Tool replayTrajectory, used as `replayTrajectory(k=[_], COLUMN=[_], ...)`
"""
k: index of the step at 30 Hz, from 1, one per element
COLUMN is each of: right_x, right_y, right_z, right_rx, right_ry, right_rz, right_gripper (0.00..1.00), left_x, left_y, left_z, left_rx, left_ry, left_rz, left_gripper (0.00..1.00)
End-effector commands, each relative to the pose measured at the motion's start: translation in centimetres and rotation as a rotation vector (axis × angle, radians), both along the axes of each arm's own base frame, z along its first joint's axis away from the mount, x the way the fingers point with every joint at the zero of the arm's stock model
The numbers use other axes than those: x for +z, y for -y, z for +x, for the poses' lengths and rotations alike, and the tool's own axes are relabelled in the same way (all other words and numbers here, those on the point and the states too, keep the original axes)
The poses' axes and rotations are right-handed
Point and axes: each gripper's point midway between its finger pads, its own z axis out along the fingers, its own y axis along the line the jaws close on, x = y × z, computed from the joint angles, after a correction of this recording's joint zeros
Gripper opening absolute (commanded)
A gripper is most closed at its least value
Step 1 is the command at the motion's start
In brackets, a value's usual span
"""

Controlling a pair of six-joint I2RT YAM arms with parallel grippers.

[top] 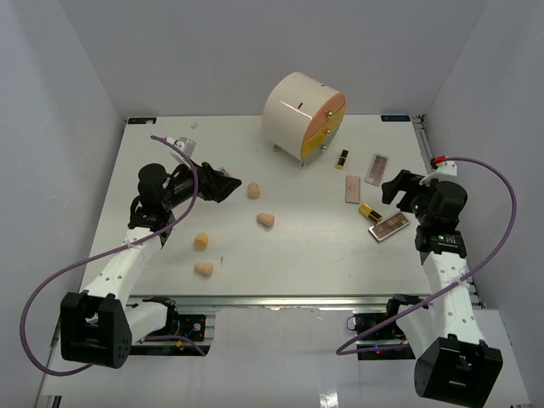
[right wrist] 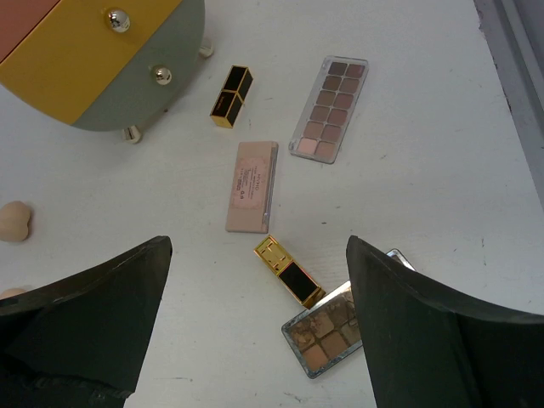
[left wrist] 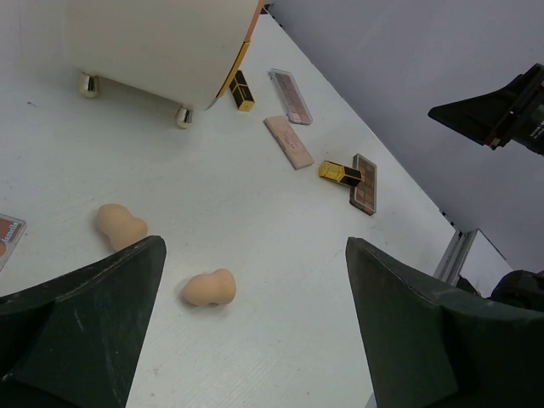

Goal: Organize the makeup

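Several peach sponges lie left of centre, among them one (top: pixel 266 221) mid-table and one (top: pixel 204 269) near the front. In the left wrist view two sponges (left wrist: pixel 208 289) (left wrist: pixel 120 225) lie ahead of my open, empty left gripper (left wrist: pixel 255 340) (top: pixel 229 185). On the right lie a pink palette (top: pixel 352 189) (right wrist: pixel 252 186), an eyeshadow palette (top: pixel 376 168) (right wrist: pixel 330 109), a brown palette (top: pixel 388 226) (right wrist: pixel 331 337) and two black-and-gold lipsticks (right wrist: pixel 288 270) (right wrist: pixel 230 96). My right gripper (right wrist: pixel 255 340) (top: pixel 393 187) is open and empty, hovering above the nearer lipstick.
The cream round drawer box (top: pixel 303 115) (right wrist: pixel 102 59) stands on gold feet at the back centre, drawer fronts facing right. A corner of a flat pink item (left wrist: pixel 7 238) shows at the left wrist view's left edge. White walls enclose the table.
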Motion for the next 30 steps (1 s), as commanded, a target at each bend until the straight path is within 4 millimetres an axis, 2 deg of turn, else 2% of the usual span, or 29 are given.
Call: replayTrajectory(k=[1, 7, 12, 14, 17, 19, 21, 25, 29, 30], right_x=[2.2, 2.0, 1.7, 1.4, -0.6, -0.6, -1.3, -0.1, 2.1, 1.5], right_y=[0.3, 0.1, -0.9, -2.9, -6.2, -7.2, -8.5, -9.1, -10.3, -10.4], right_z=[0.7, 0.7, 0.5, -0.2, -2.1, -2.3, -3.0, -0.6, 3.3, 4.8], right_rx=[-0.014, 0.007, 0.083, 0.230, 0.554, 0.636, 0.744, 0.836, 0.852, 0.837], right_ry=[0.057, 0.057, 0.067, 0.100, 0.177, 0.157, 0.064, 0.039, 0.005, -0.037], right_rz=[0.004, -0.003, -0.027, -0.070, -0.244, -0.251, -0.253, -0.245, -0.068, -0.021], right_gripper=[0.90, 0.90, 0.90, 0.90, 0.90, 0.90, 0.90, 0.90, 0.90, 0.90], left_x=[2.5, 2.5, 2.5, 2.5, 2.2, 2.1, 2.1, 2.2, 2.2, 2.3], left_y=[0.2, 0.2, 0.2, 0.2, 0.1, 0.0, 0.1, 0.0, 0.0, 0.0], left_z=[-0.2, -0.2, -0.2, -0.2, -0.1, 0.1, 0.1, 0.0, 0.0, 0.0], left_rx=[-0.023, -0.023, -0.023, -0.022, -0.014, -0.006, -0.010, -0.011, -0.010, -0.010], left_ry=[0.075, 0.077, 0.076, 0.075, 0.074, 0.070, 0.070, 0.074, 0.076, 0.077], left_rz=[-0.011, -0.011, -0.011, -0.011, -0.003, 0.003, 0.004, 0.002, 0.004, 0.005], left_gripper=[0.98, 0.98, 0.98, 0.98, 0.98, 0.98, 0.98, 0.98, 0.98, 0.98])
